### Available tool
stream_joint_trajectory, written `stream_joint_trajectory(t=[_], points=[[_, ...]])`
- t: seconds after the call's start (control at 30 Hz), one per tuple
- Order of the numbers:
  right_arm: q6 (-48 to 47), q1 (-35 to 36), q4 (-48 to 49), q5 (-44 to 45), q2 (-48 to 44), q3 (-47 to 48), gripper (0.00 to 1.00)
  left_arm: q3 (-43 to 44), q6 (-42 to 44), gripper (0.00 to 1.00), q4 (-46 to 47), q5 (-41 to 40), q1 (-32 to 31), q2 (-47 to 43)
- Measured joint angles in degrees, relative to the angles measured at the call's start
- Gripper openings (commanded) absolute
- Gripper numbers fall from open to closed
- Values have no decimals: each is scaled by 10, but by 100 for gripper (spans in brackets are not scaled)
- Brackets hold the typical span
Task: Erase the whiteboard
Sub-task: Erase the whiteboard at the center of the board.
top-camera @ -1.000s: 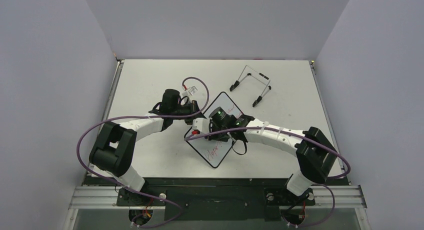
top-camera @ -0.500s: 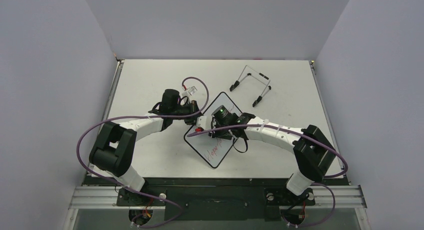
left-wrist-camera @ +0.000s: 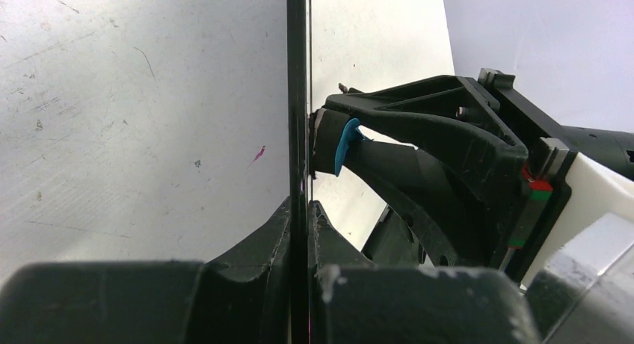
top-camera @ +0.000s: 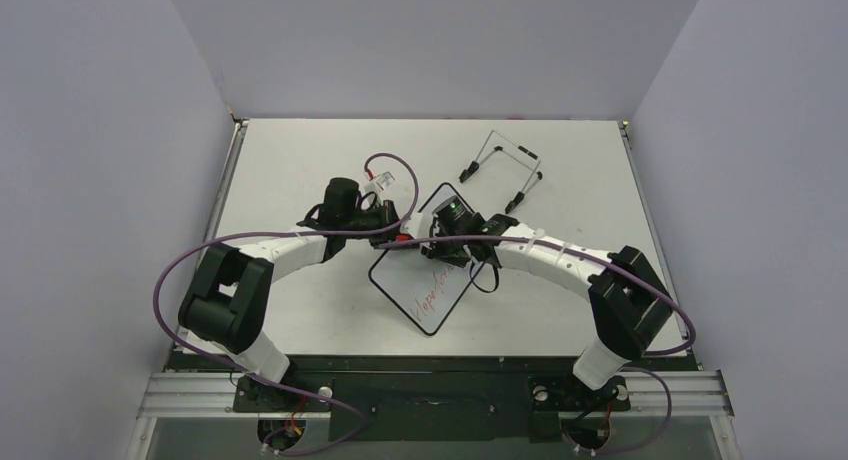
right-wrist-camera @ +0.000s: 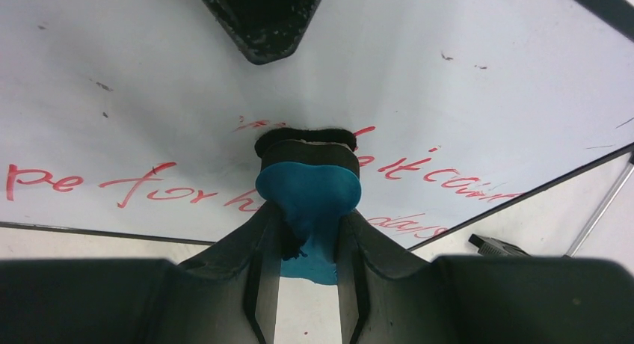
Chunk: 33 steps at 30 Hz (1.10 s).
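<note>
Here, arm bent inward, right pincer (right-wrist-camera: 308,213) seemingly presses eraser (right-wrist-camera: 308,181) onto whiteboard (right-wrist-camera: 149,97).

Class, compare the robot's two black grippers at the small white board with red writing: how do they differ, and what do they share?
The left gripper clamps the thin black rim of the small whiteboard; the right gripper holds a small blue eraser. The left gripper meets the whiteboard edge-on; the right gripper faces its written side, eraser pad against the red writing. Both are black and closed on something.
</note>
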Motion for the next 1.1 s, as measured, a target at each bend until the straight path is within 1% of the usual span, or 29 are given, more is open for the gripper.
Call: stream_joint_trajectory(t=[0.1, 0.2, 0.3, 0.37, 0.57, 0.77, 0.97, 1.03, 1.1], points=[[-7, -1, -6, -12, 0, 0, 0, 0, 1, 0, 0, 3, 0, 0], [-12, 14, -12, -13, 0, 0, 0, 0, 3, 0, -2, 7, 1, 1], [0, 37, -13, -11, 0, 1, 0, 0, 3, 0, -2, 11, 4, 4], [17, 40, -15, -12, 1, 9, 0, 0, 3, 0, 2, 14, 5, 7], [52, 16, 1, -4, 5, 32, 0, 0, -3, 0, 17, 22, 6, 10], [52, 5, -16, -7, 15, 32, 0, -7, -10, 0, 34, 24, 10, 15], [37, 52, -45, -13, 21, 31, 0, -12, -15, 0, 40, 37, 13, 25], [40, 60, -44, -14, 21, 32, 0, -12, -15, 0, 41, 39, 14, 27], [49, 52, -42, -21, 21, 32, 0, -12, -15, 0, 41, 39, 14, 27]])
